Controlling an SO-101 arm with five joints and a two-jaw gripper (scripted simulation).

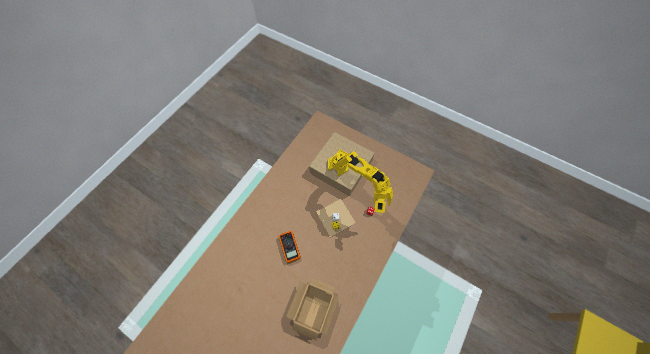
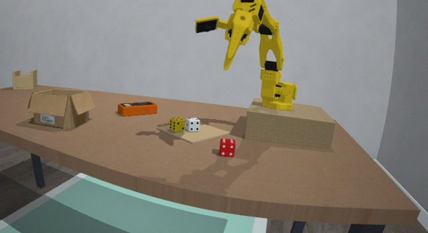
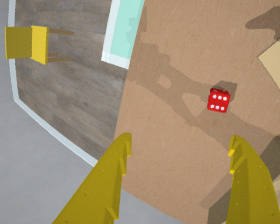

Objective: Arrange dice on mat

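Note:
The red die (image 1: 370,211) (image 2: 227,148) (image 3: 219,100) sits flat on the table, off the mat (image 1: 343,208) (image 2: 205,133) (image 3: 279,62), with its six face up. The white die (image 1: 335,216) (image 2: 192,124) and the yellow die (image 1: 336,225) (image 2: 177,124) sit flat on the mat, side by side. The yellow top looks like a four, the white top like a two; both are small in view. My gripper (image 2: 226,68) (image 3: 181,136) is open and empty, high above the table near the red die. In the exterior view one finger hides the other.
An orange multimeter (image 1: 289,247) (image 2: 137,108) and an open cardboard box (image 1: 300,313) (image 2: 53,115) stand beyond the mat. The arm's wooden base block (image 1: 327,174) (image 2: 290,130) is behind the mat. The table edge (image 2: 230,203) runs beyond the red die.

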